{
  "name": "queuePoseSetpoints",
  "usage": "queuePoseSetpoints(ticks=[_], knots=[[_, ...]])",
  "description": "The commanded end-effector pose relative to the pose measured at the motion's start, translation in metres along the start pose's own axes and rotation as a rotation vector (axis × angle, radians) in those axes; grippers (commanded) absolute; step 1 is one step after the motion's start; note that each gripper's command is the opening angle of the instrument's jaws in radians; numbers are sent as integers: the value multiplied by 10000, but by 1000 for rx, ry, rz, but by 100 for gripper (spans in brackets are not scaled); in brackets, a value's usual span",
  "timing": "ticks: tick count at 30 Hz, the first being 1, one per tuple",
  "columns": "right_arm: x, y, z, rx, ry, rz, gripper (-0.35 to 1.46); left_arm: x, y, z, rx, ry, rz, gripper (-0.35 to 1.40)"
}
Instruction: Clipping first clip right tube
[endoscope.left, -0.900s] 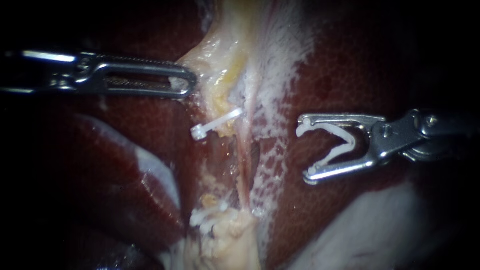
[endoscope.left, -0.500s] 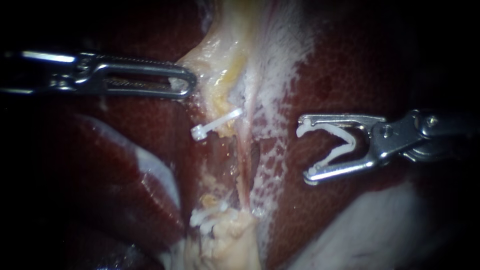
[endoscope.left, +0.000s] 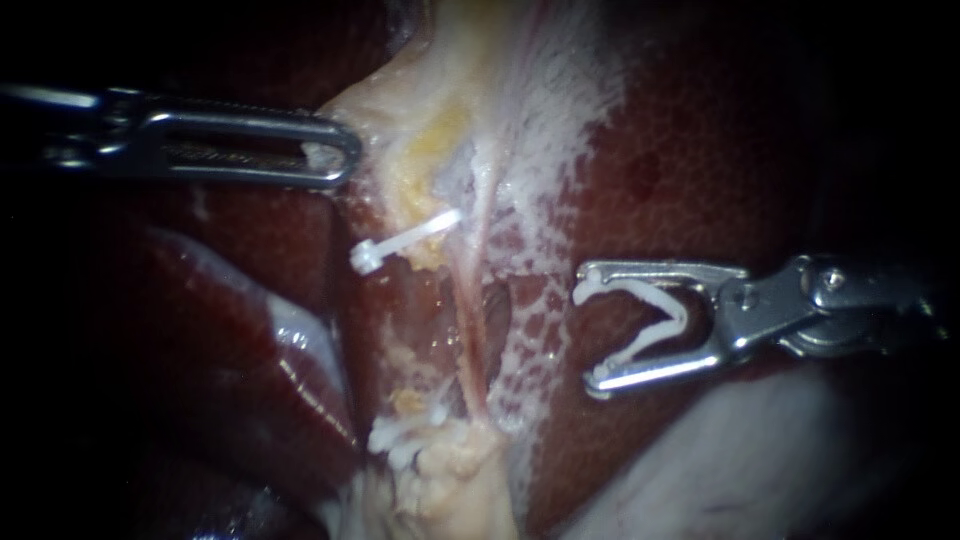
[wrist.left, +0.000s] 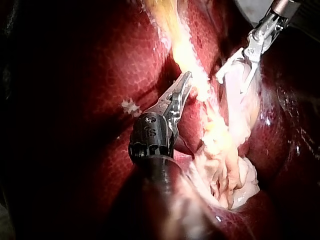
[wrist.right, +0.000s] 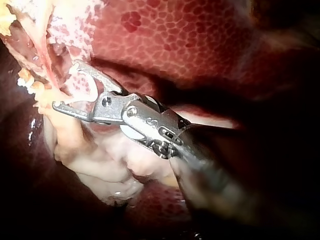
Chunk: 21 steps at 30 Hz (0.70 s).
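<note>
My left instrument (endoscope.left: 340, 160) comes in from the left, its slotted jaws shut on the edge of pale yellow tissue (endoscope.left: 420, 130). A thin pink tube (endoscope.left: 468, 330) runs down from that tissue to a pale stump (endoscope.left: 450, 480). A white clip (endoscope.left: 405, 240) sits across the strand just left of the tube. My right instrument (endoscope.left: 590, 330) lies to the right of the tube, apart from it. Its jaws stand wide apart, holding an open white clip (endoscope.left: 650, 320) between them. In the right wrist view that instrument (wrist.right: 65, 85) points at the strands.
Dark red liver (endoscope.left: 700, 150) surrounds the field, with lacy white membrane (endoscope.left: 540, 320) beside the tube. More white clips (endoscope.left: 400, 440) sit low on the strands above the stump. A pale fold (endoscope.left: 740, 470) lies under my right instrument.
The left instrument and the pale tissue it holds have shifted left. My right instrument has moved lower along the tube, still apart from it, with its clip unchanged.
</note>
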Motion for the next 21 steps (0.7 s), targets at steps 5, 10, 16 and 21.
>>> queuePoseSetpoints(ticks=[5, 10, 16, 21], knots=[[-11, 0, 20, 32, -8, 30, 58, -7, -13, -7, 4, -8, 3, -35], [-17, 2, 41, 61, -14, 52, 56, -9, -21, -8, 4, -11, 3, -35], [-23, 8, 60, 94, -23, 66, 55, -9, -25, -9, 3, -11, 3, -35], [-27, 12, 71, 126, -31, 65, 54, -9, -25, -9, 3, -11, 3, -35]])
